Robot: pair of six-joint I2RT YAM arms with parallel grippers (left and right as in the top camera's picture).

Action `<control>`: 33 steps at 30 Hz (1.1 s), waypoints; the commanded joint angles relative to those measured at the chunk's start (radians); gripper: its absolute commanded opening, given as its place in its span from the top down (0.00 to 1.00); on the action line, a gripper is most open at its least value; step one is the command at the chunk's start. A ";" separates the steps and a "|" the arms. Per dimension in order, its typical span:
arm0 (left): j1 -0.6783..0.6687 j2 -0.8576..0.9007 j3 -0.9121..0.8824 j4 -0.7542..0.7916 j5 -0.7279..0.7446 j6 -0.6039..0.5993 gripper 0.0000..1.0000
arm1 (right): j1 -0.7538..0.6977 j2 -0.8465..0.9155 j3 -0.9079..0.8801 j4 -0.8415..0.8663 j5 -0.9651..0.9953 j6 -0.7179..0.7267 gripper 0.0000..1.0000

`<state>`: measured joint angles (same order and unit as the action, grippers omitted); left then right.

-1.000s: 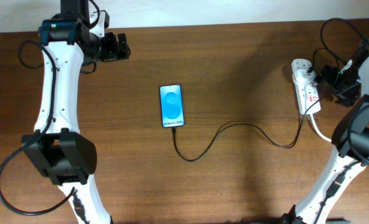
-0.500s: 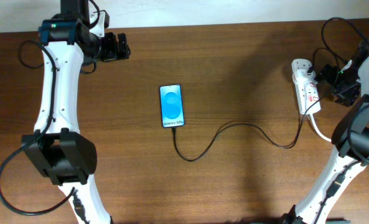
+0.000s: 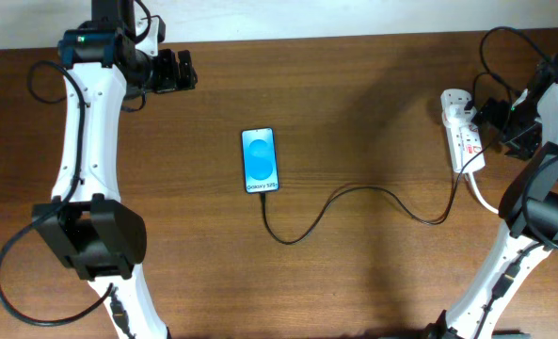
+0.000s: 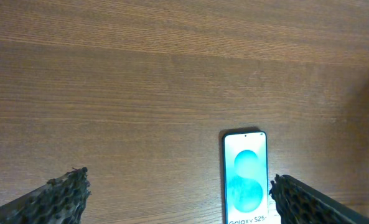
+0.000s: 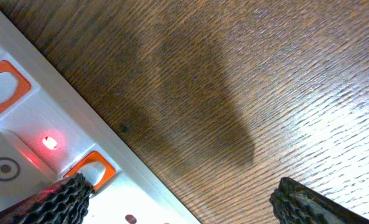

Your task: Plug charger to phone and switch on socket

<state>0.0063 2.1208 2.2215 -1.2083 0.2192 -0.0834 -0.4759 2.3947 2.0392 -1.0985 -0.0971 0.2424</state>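
Observation:
The phone [image 3: 261, 160] lies flat mid-table with its blue screen up; it also shows in the left wrist view [image 4: 246, 177]. The thin black charger cable [image 3: 354, 195] runs from the phone's bottom edge in a curve to the white socket strip [image 3: 464, 132] at the right. My left gripper [image 3: 186, 71] is open and empty, far up-left of the phone. My right gripper [image 3: 490, 118] is open beside the strip. In the right wrist view the strip [image 5: 41, 118] shows orange-rimmed switches and a lit red lamp [image 5: 49, 142], with one fingertip over a switch [image 5: 88, 171].
The strip's thick white cord [image 3: 486, 200] runs down toward the right arm's middle. Black robot cables [image 3: 504, 47] loop above the strip. Brown wooden table [image 3: 373, 104] all round.
The right arm has shifted slightly at the strip. The phone, the cable and the left arm have not moved.

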 commanded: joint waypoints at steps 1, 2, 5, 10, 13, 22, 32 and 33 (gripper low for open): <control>0.000 0.005 -0.001 0.001 -0.007 -0.005 0.01 | 0.074 0.052 -0.039 -0.011 -0.039 -0.025 0.02; 0.000 0.005 -0.001 0.001 -0.007 -0.005 0.01 | 0.061 0.052 -0.039 -0.011 -0.013 -0.023 0.02; 0.000 0.005 -0.001 0.001 -0.007 -0.005 0.01 | -0.011 0.044 0.003 -0.032 -0.015 -0.016 0.02; 0.000 0.005 -0.001 0.001 -0.007 -0.005 0.01 | -0.156 -0.047 0.085 -0.151 -0.030 0.010 0.02; 0.000 0.005 -0.001 0.001 -0.006 -0.005 0.01 | -0.203 -0.133 0.088 -0.186 -0.051 0.023 0.02; 0.000 0.005 -0.001 0.001 -0.007 -0.005 0.01 | -0.139 -0.563 0.088 -0.253 -0.114 -0.011 0.02; 0.000 0.005 -0.001 0.001 -0.007 -0.005 0.01 | 0.333 -0.989 0.088 -0.338 -0.180 -0.239 0.02; 0.000 0.005 -0.001 0.001 -0.007 -0.005 0.01 | 0.349 -0.998 0.088 -0.364 -0.180 -0.238 0.02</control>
<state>0.0063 2.1208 2.2215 -1.2083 0.2188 -0.0834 -0.1787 1.4174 2.1189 -1.4265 -0.2726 0.0463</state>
